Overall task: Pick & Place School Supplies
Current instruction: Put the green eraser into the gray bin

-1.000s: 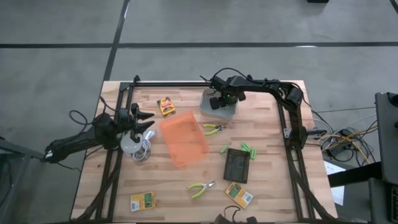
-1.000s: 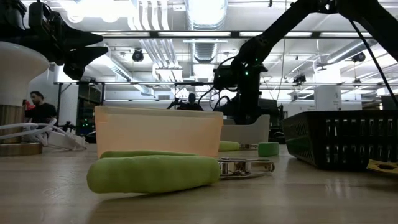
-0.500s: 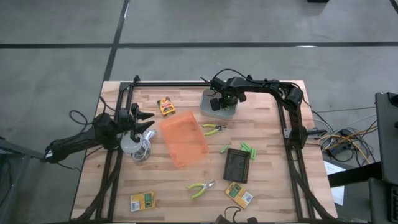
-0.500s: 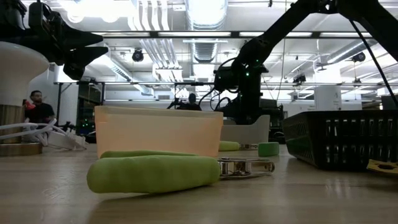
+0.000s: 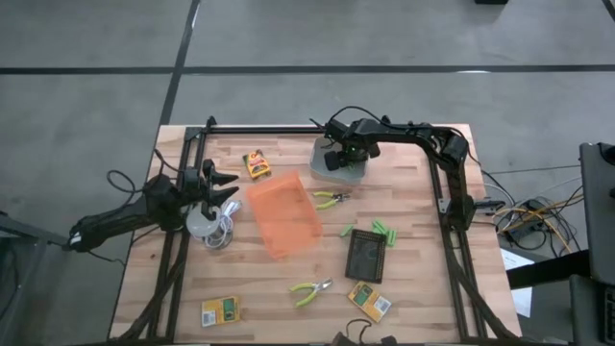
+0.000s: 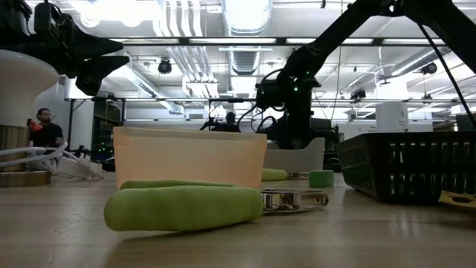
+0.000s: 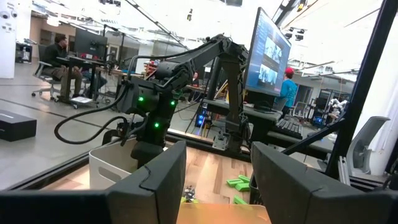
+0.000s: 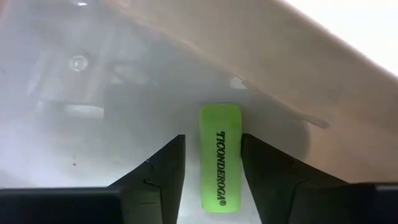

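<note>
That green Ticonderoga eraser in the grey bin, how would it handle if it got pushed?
The green eraser looks like a flat-sided block lying on its side, so it would probably slide, not roll. It likely weighs little. On the grey bin's smooth floor it may skid easily.

A wooden plank table [image 5: 423, 288] stands on a grey concrete floor [image 5: 86, 106] crossed by dark lines. Right of the table, cables [image 5: 524, 223] trail over the floor. Beyond the table the room is an open workshop: white ducts and pipes [image 6: 186, 56] run under the ceiling, with bright strip lights [image 6: 245, 15] above. A large monitor [image 7: 268, 50] stands past the table's right edge, and people sit at desks [image 7: 81, 65] farther back.
</note>
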### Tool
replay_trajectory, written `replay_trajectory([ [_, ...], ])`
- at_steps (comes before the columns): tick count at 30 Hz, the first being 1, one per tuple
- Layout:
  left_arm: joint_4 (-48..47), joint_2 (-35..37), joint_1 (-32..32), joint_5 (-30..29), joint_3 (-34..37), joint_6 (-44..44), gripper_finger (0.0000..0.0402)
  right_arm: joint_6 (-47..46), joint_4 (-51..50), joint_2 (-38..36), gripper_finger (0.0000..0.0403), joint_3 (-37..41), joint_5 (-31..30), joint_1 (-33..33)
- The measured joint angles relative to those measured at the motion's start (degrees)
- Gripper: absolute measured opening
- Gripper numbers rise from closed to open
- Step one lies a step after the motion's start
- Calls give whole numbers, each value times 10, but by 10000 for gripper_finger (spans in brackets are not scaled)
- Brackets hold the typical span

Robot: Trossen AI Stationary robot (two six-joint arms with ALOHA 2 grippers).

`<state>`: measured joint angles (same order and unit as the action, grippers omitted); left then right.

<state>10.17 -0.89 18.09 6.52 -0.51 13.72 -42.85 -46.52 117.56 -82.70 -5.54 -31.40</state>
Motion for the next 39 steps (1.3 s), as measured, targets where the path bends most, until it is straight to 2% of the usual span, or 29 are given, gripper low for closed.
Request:
replay_trajectory([
  [5,0,0,0,0,0,0,188,0,9,0,172,0,0,0],
  [17,0,0,0,0,0,0,188,13,10,-34,169,-46,0,0],
  [31,0,0,0,0,0,0,188,40,-3,-202,188,-62,-13,24],
  [39,0,0,0,0,0,0,188,41,-59,-305,190,-50,-101,94],
])
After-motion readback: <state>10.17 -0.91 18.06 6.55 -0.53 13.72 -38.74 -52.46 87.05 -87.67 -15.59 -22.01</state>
